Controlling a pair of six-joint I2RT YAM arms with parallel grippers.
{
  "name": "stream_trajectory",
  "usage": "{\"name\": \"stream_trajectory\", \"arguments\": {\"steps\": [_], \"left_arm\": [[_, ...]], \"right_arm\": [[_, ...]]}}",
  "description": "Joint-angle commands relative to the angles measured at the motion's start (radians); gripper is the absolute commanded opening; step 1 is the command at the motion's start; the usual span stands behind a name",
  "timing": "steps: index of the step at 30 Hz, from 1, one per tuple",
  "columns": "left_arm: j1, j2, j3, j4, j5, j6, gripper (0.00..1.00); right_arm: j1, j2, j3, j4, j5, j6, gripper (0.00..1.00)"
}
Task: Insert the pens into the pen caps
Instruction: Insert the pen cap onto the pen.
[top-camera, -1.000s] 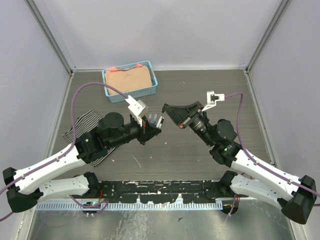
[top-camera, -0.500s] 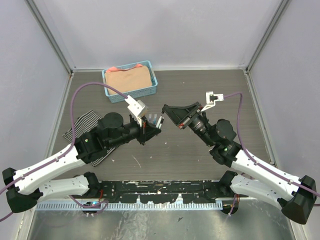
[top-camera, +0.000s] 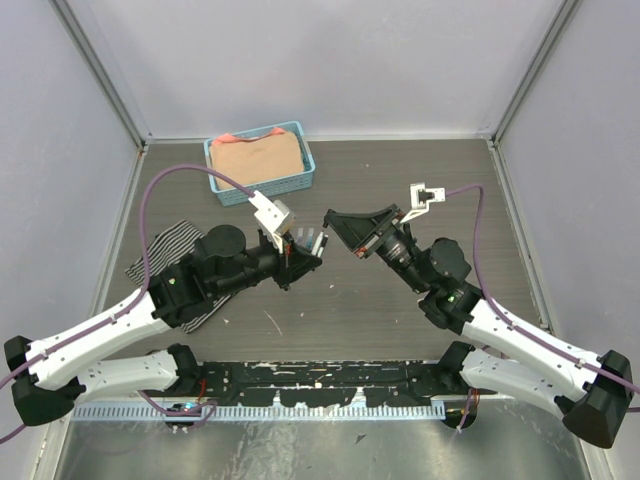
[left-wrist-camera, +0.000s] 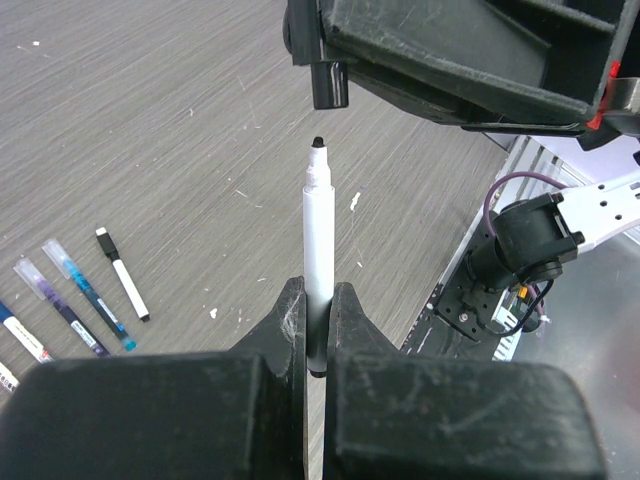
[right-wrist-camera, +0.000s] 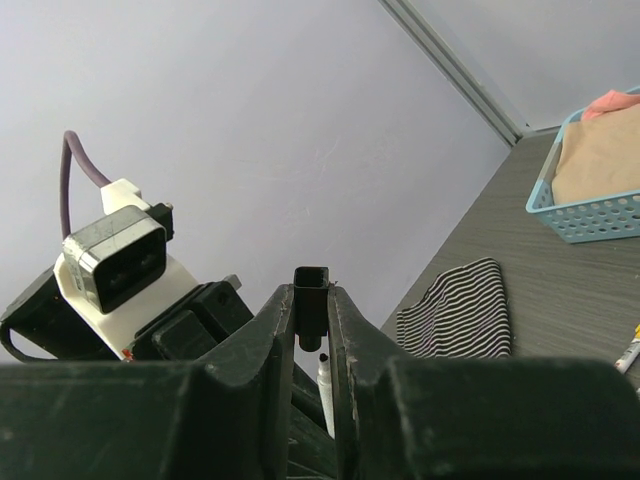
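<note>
Left wrist view: the left gripper (left-wrist-camera: 317, 305) pinches a white pen (left-wrist-camera: 318, 230) by its rear end, its dark tip just short of the black cap (left-wrist-camera: 329, 85) — not touching; the right gripper (right-wrist-camera: 312, 300) clamps that cap; other pens (left-wrist-camera: 90, 290) lie apart on the table (left-wrist-camera: 200, 120).

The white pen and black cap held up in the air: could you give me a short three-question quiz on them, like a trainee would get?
1. True or false: the black cap is already on the white pen.
2. Which jaws hold the white pen? A the left jaws, B the right jaws, C neither.
3. What colour is the basket?
Key: 1 false, a gap remains between tip and cap; 2 A, the right jaws hold the cap; 3 blue.
</note>
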Motion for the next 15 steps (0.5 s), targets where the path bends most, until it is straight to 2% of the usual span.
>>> {"name": "stream_trajectory", "arguments": {"steps": [1,15], "left_arm": [[-0.003,-0.019,0.008,0.019,-0.006,0.011,0.0],[-0.002,-0.016,0.011,0.018,-0.008,0.011,0.0]], "right_arm": [[0.005,0.005,0.011,0.018,0.019,-0.009,0.0],[0.007,0.01,0.018,0.015,0.009,-0.012,0.0]]}}
